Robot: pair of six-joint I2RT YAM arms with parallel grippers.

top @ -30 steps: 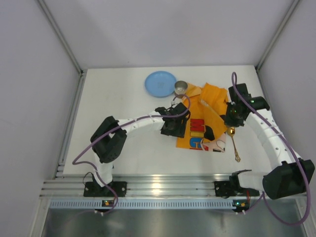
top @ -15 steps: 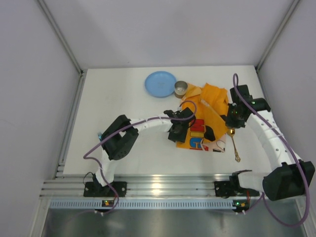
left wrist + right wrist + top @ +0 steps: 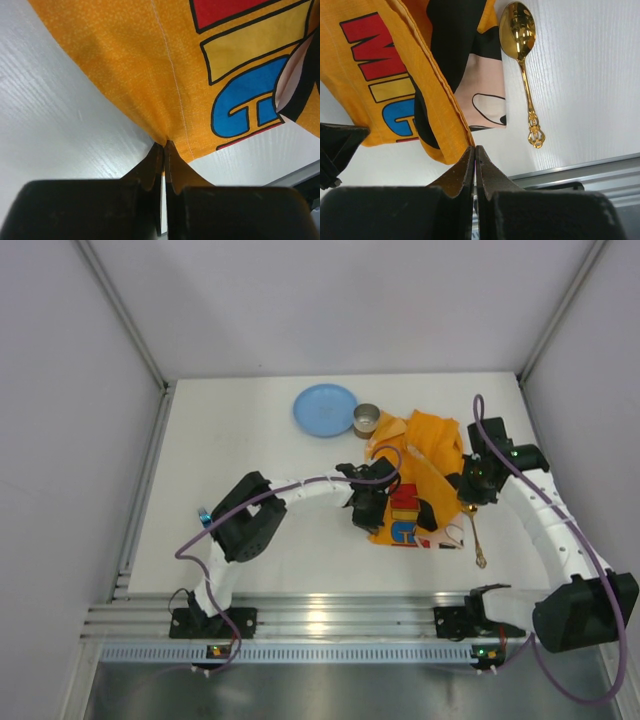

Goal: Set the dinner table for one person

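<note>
Top external view: the tabletop (image 3: 240,450), white and plain, spreads from the arms' bases to the far wall. On its right half lies the orange cloth (image 3: 430,445), rumpled, with coloured letters and a cartoon face showing on its near part.

The left hand (image 3: 367,512) is at the cloth's near left edge. The left wrist view shows its fingers pressed together with the hem pinched between the tips, the fabric drawn into a peak there. The right hand (image 3: 468,492) is at the cloth's right edge. In the right wrist view its fingers are together too, and a folded edge of the cloth runs straight into their tips, so it looks clamped on the cloth as well.

A gold spoon (image 3: 476,540) lies just right of the cloth's near corner, bowl toward the far side, handle toward the arms. A small metal cup (image 3: 367,419) stands at the cloth's far left corner; touching or just beside, I cannot tell. A blue plate (image 3: 325,410) lies further left of that corner.
</note>
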